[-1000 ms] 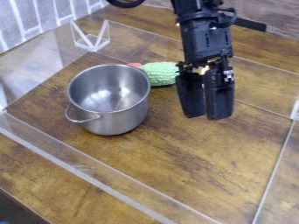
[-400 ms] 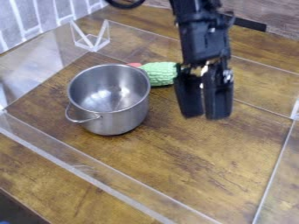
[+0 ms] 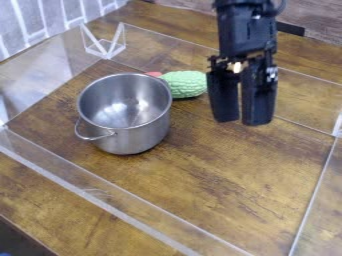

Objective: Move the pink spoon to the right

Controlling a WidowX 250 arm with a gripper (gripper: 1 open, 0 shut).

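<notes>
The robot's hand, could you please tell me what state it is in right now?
Hand: open, a gap between its fingers, holding nothing.

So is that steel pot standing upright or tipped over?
Upright: the steel pot rests on its base, its round mouth facing up.

No readable text, labels, brands, numbers or signs here, folks, not on any surface in view.
</notes>
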